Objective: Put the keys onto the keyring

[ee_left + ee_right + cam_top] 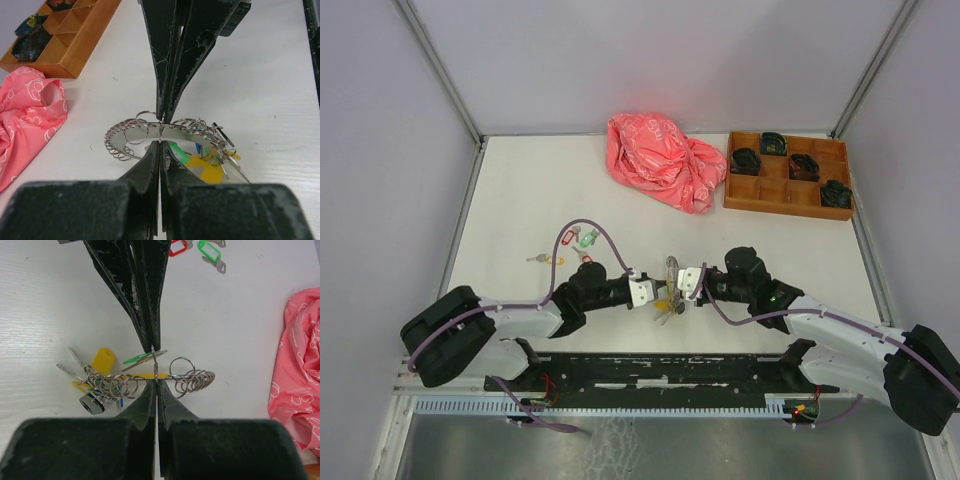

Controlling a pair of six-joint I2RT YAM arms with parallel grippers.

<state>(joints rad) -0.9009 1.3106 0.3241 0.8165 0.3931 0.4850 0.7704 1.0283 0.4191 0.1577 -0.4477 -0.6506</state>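
Evidently, the left gripper point(160, 144) and right gripper point(156, 382) are both clamping tip-to-tip on the keyring point(197, 380) between them, likely steadying it for threading, with threaded keys point(102, 360) bunching beside the tips and loose keys point(585, 238) lying beyond the left gripper.

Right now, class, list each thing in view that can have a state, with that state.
left gripper, shut on the keyring.
right gripper, shut on the keyring.
keyring, pinched between both grippers, several tagged keys on it.
loose keys, on the table, off the keyring.
pink bag, crumpled.
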